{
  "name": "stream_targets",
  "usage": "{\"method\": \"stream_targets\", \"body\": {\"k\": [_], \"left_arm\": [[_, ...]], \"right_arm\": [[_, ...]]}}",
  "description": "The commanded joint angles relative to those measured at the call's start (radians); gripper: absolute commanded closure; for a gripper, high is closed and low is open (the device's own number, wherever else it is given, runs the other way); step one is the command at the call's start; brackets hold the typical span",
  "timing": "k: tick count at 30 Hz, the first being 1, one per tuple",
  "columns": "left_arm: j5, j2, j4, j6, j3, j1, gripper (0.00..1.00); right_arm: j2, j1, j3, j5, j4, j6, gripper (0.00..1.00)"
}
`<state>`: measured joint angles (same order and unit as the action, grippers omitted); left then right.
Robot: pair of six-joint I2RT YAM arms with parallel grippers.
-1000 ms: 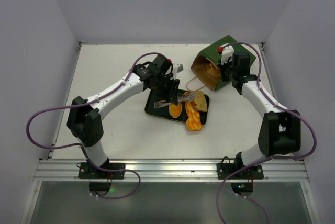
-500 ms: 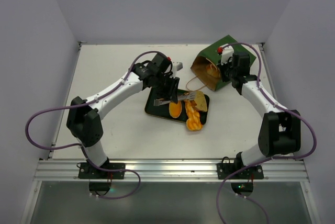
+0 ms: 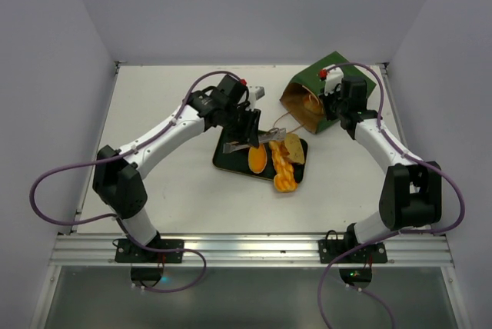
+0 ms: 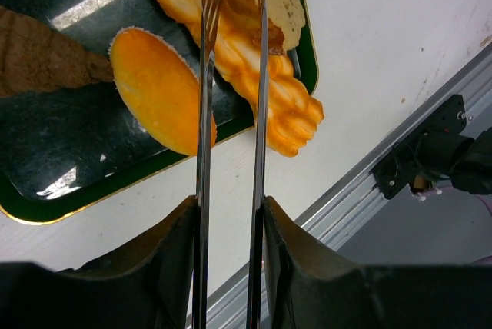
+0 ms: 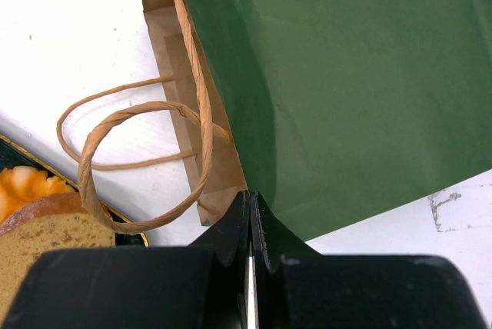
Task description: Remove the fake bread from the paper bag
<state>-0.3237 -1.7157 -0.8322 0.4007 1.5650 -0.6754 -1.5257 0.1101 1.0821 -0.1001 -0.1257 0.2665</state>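
Got some fake bread (image 3: pixel 283 171) out, but not all.
Counted a braided loaf (image 4: pixel 284 106), an oval roll (image 4: pixel 157 87), a tan slice (image 3: pixel 295 148) and a dark brown piece (image 4: pixel 38 52) on the black tray (image 3: pixel 227 161), mid frame. Spotted something orange (image 3: pixel 310 101) inside the paper bag (image 3: pixel 332 64), upper right on the tabletop (image 3: pixel 154 91). Had the left fingers (image 4: pixel 181 237) clamped on metal tongs (image 4: pixel 206 114), the right fingers (image 5: pixel 231 237) pinched together on the bag's edge. Could not see deep into the bag, nor tell whether the tongs held anything.
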Motion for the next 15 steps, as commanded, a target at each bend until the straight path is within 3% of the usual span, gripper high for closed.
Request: {"method": "stream_targets", "body": {"k": [1, 6, 15], "left_arm": [[0.011, 0.067, 0.002, 0.000, 0.061, 0.026, 0.60], [-0.031, 0.056, 0.065, 0.021, 0.087, 0.049, 0.60], [-0.235, -0.111, 0.407, 0.180, 0.105, 0.094, 0.59]], "right_arm": [[0.022, -0.006, -0.004, -0.024, 0.046, -0.004, 1.00], [0.027, -0.006, -0.005, -0.032, 0.046, -0.003, 1.00], [0.042, -0.007, -0.016, -0.079, 0.049, 0.007, 1.00]]}}
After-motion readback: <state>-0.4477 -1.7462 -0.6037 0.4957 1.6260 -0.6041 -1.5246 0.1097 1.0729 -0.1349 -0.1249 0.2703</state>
